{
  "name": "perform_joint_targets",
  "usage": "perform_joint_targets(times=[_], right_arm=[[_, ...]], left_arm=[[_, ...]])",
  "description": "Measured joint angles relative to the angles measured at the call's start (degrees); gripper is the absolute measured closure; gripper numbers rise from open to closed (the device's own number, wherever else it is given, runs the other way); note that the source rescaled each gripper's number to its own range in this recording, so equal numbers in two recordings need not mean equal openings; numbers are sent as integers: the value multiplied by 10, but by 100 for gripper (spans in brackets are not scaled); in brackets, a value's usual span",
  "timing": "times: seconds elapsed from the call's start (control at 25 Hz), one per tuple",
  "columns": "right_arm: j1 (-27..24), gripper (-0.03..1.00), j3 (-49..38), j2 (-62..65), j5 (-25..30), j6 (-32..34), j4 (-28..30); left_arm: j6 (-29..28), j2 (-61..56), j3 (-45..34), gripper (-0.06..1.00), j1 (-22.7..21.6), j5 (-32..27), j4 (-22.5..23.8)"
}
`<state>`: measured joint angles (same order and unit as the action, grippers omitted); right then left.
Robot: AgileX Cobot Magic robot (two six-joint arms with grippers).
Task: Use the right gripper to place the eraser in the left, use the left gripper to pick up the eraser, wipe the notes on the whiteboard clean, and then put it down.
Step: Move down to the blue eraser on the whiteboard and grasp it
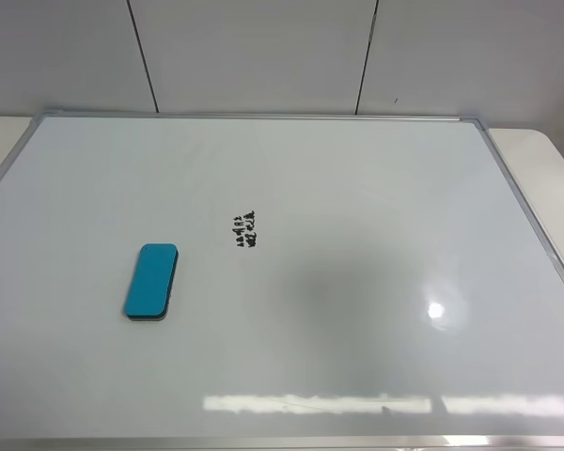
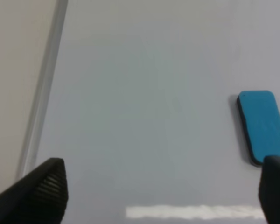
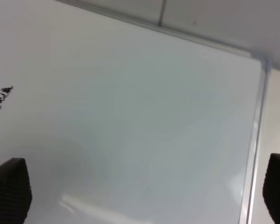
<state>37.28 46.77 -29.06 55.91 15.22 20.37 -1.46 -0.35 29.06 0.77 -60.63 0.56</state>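
Observation:
The teal-blue eraser [image 1: 151,281] lies flat on the left half of the whiteboard [image 1: 357,282], loose and untouched. The black notes [image 1: 245,228] sit a little to its upper right, near the board's middle. Neither arm appears in the exterior high view. In the left wrist view my left gripper [image 2: 163,196] hovers above bare board, jaws apart with nothing between them; the eraser [image 2: 264,126] lies beside one fingertip [image 2: 275,189]. In the right wrist view my right gripper [image 3: 142,191] stands wide open over bare whiteboard [image 3: 144,116], with the notes [image 3: 0,99] at the frame's edge.
The board's thin silver frame [image 1: 263,116] runs along all its sides, and its corner [image 3: 262,63] appears in the right wrist view. A pale tabletop [image 1: 545,155] borders the board on the right, and a white panelled wall [image 1: 263,52] stands behind.

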Motion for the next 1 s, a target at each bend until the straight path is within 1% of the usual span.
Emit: perform_joint_targets(times=[0.12, 0.2, 0.32, 0.4, 0.56, 0.6, 0.8, 0.88, 1.0], right_arm=[[-76, -3, -59, 95, 0, -3, -44], [-124, -3, -93, 159, 4, -19, -75], [-174, -3, -124, 231, 22, -60, -122], [-200, -3, -136, 268, 38, -87, -138], [-243, -3, -141, 292, 65, -124, -138], [-263, -3, -146, 292, 70, -128, -132], [-327, -3, -172, 292, 70, -134, -125], [-338, -3, -173, 292, 69, -136, -125], [-338, -3, -173, 292, 63, -136, -125]], left_arm=[[0, 0, 0, 31, 0, 0, 0], [0, 0, 0, 31, 0, 0, 0], [0, 0, 0, 31, 0, 0, 0], [0, 0, 0, 31, 0, 0, 0], [-1, 0, 0, 31, 0, 0, 0], [-1, 0, 0, 31, 0, 0, 0], [-1, 0, 0, 31, 0, 0, 0], [-1, 0, 0, 31, 0, 0, 0], [0, 0, 0, 31, 0, 0, 0]])
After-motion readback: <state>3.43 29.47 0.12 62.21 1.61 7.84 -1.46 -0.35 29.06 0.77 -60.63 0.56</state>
